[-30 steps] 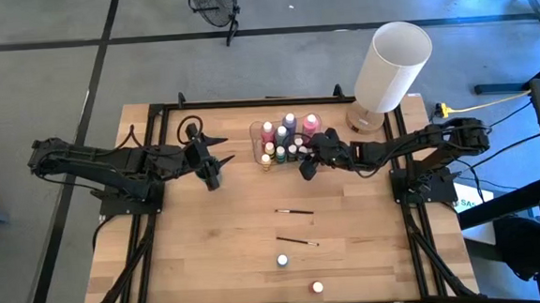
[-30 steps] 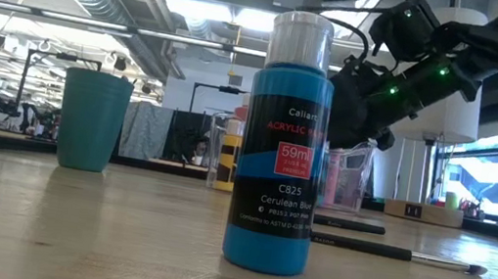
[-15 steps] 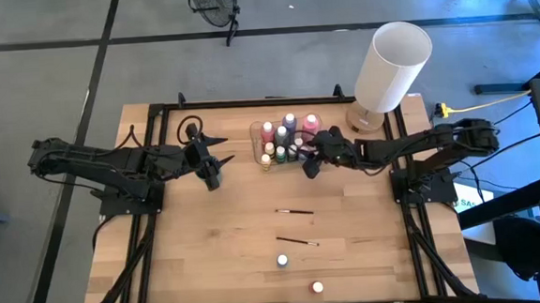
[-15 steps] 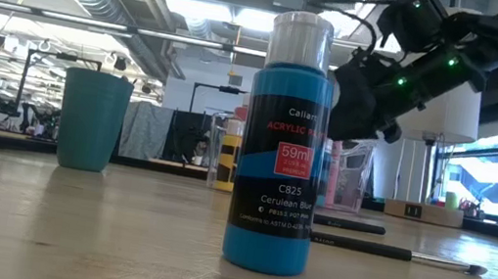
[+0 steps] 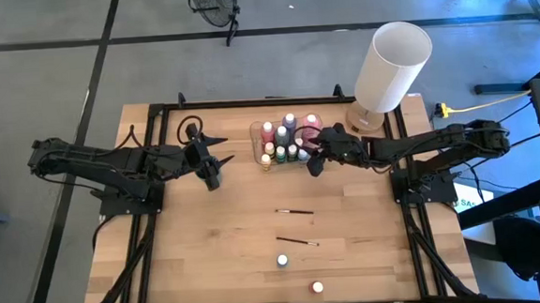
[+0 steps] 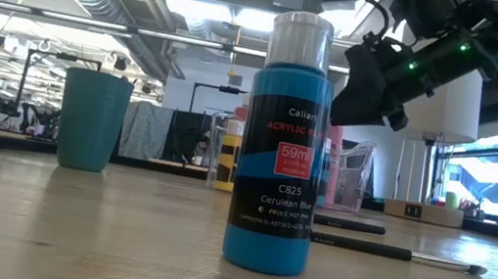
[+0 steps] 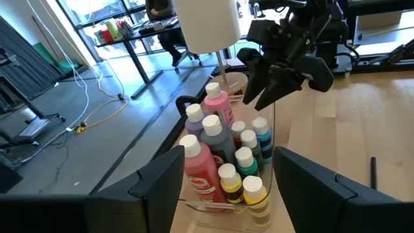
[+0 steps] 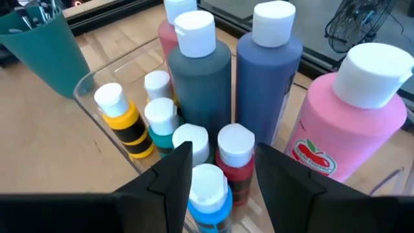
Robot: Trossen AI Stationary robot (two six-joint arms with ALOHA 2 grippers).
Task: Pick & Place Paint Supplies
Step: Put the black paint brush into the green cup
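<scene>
Hovering empty and parted over the clear bin of paint bottles, the right gripper risks toppling the tiny blue bottle if it descends off-centre, while the left gripper, also parted, waits beside the bin.

blue bottle upright, foreground | brushes lying behind | tool raised

Lamp: big white cylinder, upright, on a round base at the bench's far right corner.
Bench: light wood planks, dark frame rails.
Cup: teal, upright, on the bench.
Cable: yellow, on the floor beside the bench.
</scene>
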